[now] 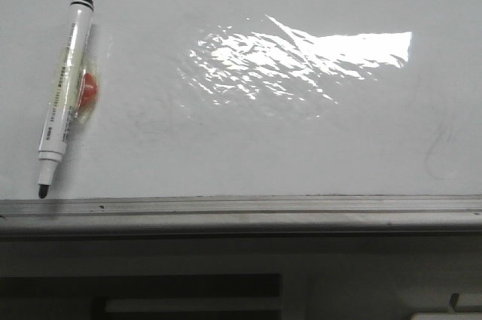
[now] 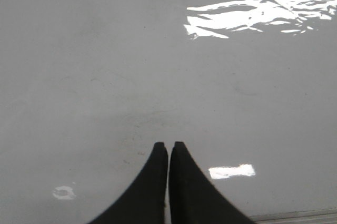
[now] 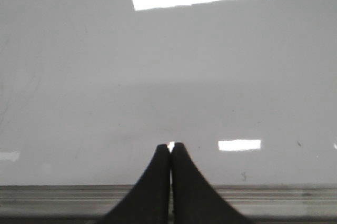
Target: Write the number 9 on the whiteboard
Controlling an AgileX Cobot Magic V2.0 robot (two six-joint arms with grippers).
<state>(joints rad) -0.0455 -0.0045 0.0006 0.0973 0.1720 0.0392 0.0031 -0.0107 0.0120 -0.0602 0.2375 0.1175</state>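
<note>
The whiteboard (image 1: 248, 147) is the biggest thing here. It is white and shiny and fills most of the front view. A bright patch of glare (image 1: 301, 56) sits on its upper middle part. Faint grey smudges (image 1: 440, 147) show near its right side. No number 9 shows on the board in any view, only these smudges.

Along the near edge of the board runs a grey metal rail (image 1: 241, 207). Below the rail there is a dark shelf space.

On the left part of the board lies a marker pen (image 1: 64, 94). It is white with a black end at the far side and a black tip (image 1: 43, 190) at the near side. The tip is bare and almost touches the rail. The pen leans a little, with its far end more to the right. A small red round thing (image 1: 89, 90) sits just to the right of the pen's middle, touching it, with some clear tape around it.

The left gripper (image 2: 168, 145) shows in the left wrist view. Its two black fingers (image 2: 152, 182) are pressed together with nothing between them, above the bare board.

The right gripper (image 3: 170, 145) shows in the right wrist view. Its fingers (image 3: 152, 182) are together too and hold nothing. They hang over the rail (image 3: 274, 197).
</note>
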